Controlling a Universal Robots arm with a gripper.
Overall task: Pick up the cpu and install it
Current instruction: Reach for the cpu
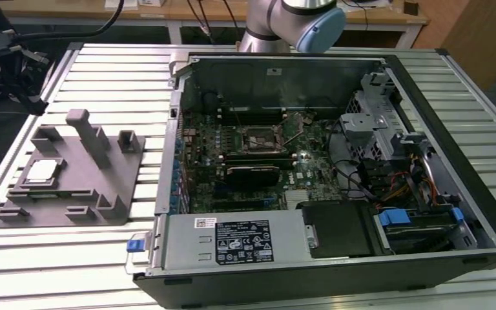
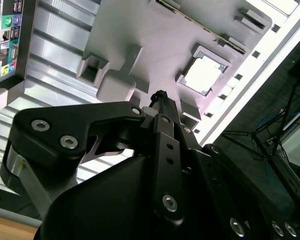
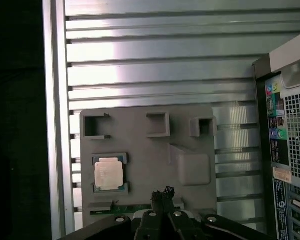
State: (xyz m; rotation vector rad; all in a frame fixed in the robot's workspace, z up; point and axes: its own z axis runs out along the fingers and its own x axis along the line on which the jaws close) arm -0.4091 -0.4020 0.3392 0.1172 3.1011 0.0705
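Silvery-white, the cpu (image 3: 109, 174) lies flat in a recess of the grey tray (image 3: 140, 145) on the slatted table (image 3: 165, 50), clear of the gripper (image 3: 162, 194), whose fingers are pressed together on nothing over the tray near the chip.

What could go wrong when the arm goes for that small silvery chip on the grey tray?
The gripper is not lined up over the cpu, so a poor approach might nudge it in its pocket of the grey tray. The tray's tall post stands nearby and could be struck. The socket sits deep inside the open computer case, among crowded parts.
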